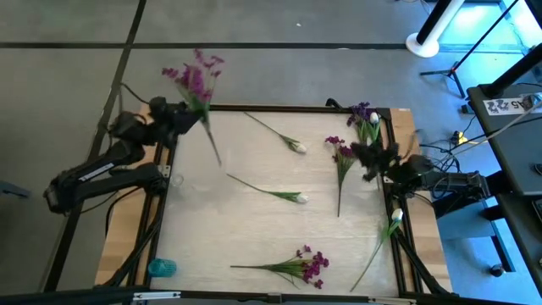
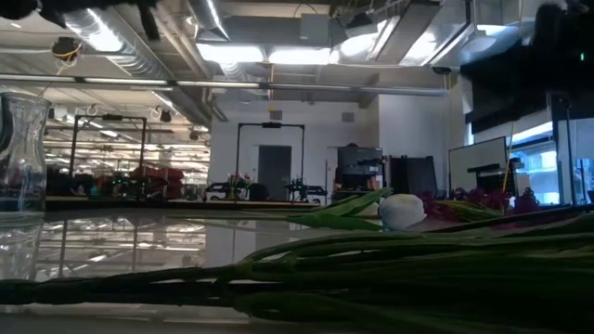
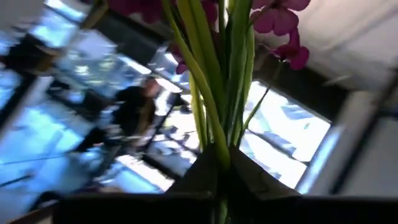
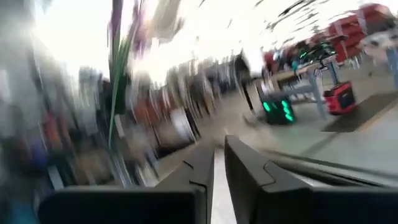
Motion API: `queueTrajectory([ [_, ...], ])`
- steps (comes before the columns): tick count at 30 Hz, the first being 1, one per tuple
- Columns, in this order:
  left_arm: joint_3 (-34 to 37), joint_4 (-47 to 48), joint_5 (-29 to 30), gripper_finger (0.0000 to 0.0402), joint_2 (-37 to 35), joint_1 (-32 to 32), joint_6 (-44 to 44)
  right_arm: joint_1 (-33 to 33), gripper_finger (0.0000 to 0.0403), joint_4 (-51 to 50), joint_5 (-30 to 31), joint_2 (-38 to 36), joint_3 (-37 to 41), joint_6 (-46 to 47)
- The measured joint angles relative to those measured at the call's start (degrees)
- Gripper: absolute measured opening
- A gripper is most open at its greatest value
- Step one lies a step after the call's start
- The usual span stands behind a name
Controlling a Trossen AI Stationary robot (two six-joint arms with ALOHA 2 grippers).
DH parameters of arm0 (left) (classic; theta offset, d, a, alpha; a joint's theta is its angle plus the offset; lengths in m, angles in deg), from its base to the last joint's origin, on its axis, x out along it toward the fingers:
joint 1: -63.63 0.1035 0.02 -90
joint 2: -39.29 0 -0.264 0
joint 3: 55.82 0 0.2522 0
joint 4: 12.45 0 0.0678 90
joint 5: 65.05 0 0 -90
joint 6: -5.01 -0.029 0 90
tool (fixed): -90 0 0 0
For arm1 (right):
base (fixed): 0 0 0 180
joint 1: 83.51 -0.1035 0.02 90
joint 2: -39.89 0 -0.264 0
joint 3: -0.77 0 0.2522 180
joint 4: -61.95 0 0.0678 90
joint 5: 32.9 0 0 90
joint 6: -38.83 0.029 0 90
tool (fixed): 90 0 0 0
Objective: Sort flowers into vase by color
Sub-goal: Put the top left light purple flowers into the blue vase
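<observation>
One purple stem [image 1: 201,93] clamped in shut left tool [image 1: 179,114], lifted above surface [image 1: 254,220] far-left corner, long axis slanting down toward glass vase [image 2: 20,153] just beside that arm; right tool [image 4: 217,163] near-closed, empty, moving at right edge.

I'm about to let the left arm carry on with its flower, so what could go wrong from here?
1. The left hand pinches the purple flower high on its stem, the blooms past the table edge; it could swing or slip.
2. The glass vase is clear and hard to see, so the stem may miss its mouth.
3. The right hand is raised above the flowers and may snag them if it comes down.
</observation>
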Motion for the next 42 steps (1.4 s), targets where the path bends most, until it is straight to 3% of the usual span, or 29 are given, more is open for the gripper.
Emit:
queueTrajectory([
  [5,0.00,-0.25,-5.70,0.0005,-5.55,-5.58,3.13,0.00,0.0040,15.82,7.64,0.00,-0.07,15.65],
  [9,0.00,-0.63,-6.08,0.0005,-5.73,-13.02,3.65,0.00,0.0040,18.98,15.02,1.09,-1.48,17.20],
  [12,0.00,-1.72,-4.58,0.0005,-3.66,-19.91,0.35,-0.07,0.0040,19.11,8.16,5.05,-4.86,20.05],
  [15,0.00,-3.81,-0.79,0.0005,-0.39,-27.36,-2.53,-0.07,0.0040,18.31,4.28,14.93,-10.10,23.20],
  [23,-3.22,-5.47,7.89,0.0005,5.40,-43.86,-10.60,-2.24,0.0040,17.86,6.42,41.38,-26.17,16.62],
  [26,-5.31,-5.46,8.73,0.0005,6.57,-46.51,-11.17,-7.72,0.0040,17.88,7.81,50.78,-32.27,12.76],
  [30,-7.61,-5.38,5.62,0.0005,7.27,-48.50,-10.97,-14.44,0.0039,17.63,10.17,60.04,-38.31,9.71],
  [38,-11.67,-5.05,3.85,0.0005,7.25,-49.54,-9.65,-27.00,0.0039,17.84,21.52,70.09,-45.50,7.17],
  [42,-12.31,-5.26,2.86,0.0005,7.75,-51.14,-9.65,-29.46,0.0039,17.62,22.30,73.89,-49.11,7.08],
])
